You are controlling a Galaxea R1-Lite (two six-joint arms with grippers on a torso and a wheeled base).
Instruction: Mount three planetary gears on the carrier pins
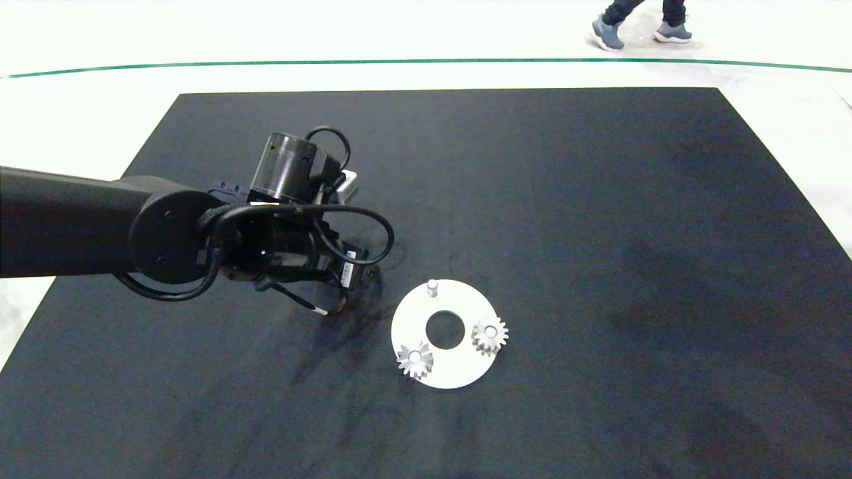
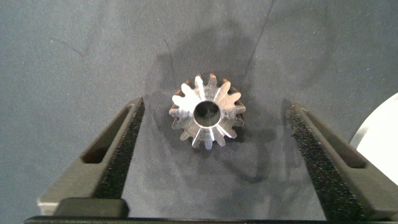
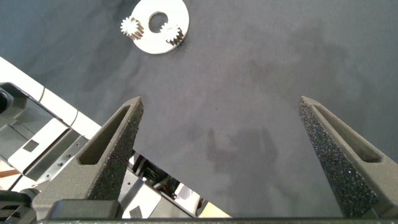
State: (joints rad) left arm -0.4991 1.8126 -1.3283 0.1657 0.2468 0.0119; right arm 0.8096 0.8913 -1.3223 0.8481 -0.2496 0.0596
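Observation:
A white disc (image 1: pixel 459 369) lies on the black mat with three carrier pins. Shiny planetary gears sit on two of them, one (image 1: pixel 415 360) at the near left and one (image 1: pixel 490 335) at the right. The far pin (image 1: pixel 432 287) stands bare. A third gear (image 2: pixel 207 112) lies flat on the mat just left of the disc, whose edge (image 2: pixel 382 134) shows beside it. My left gripper (image 2: pixel 214 106) is open around this gear, a finger on each side and neither touching. In the head view the left arm (image 1: pixel 266 246) hides that gear. My right gripper (image 3: pixel 221 102) hangs open and empty, high above the mat, far from the disc (image 3: pixel 149 40).
The black mat (image 1: pixel 599 199) covers the table, with pale floor and a green line beyond it. A person's shoes (image 1: pixel 609 33) show at the far edge. Parts of the robot's pale base (image 3: pixel 37 143) show in the right wrist view.

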